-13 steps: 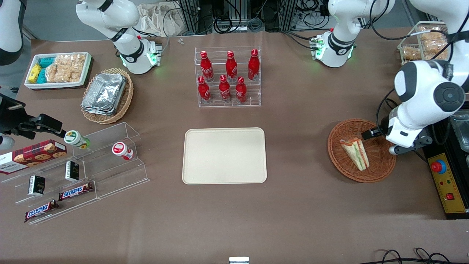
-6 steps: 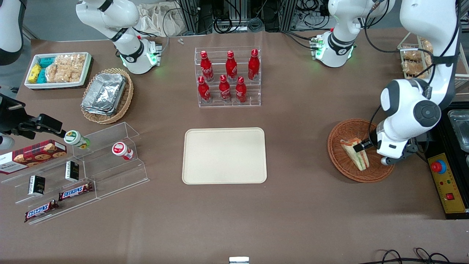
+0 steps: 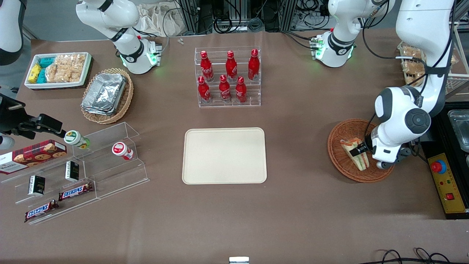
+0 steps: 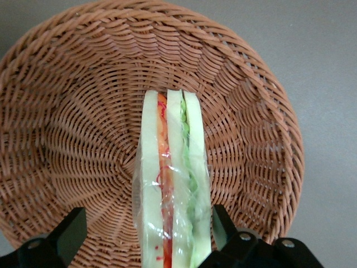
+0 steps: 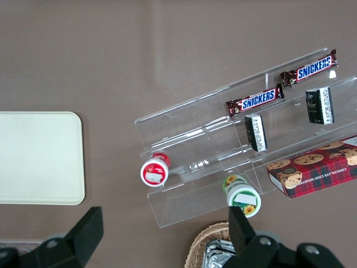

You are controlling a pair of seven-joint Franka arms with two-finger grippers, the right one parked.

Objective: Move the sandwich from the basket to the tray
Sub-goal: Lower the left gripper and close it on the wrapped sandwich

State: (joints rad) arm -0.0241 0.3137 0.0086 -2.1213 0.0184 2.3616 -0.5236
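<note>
Above the basket (image 3: 346, 165), the tool (image 4: 146, 234) hangs open, one finger on each side of the sandwich (image 4: 172, 184) lying there, well apart from the tray (image 3: 224, 155) at mid-counter.

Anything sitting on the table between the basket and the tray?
No. In the front view only bare brown tablecloth runs from the basket to the tray; the gripper is open above the sandwich.
</note>
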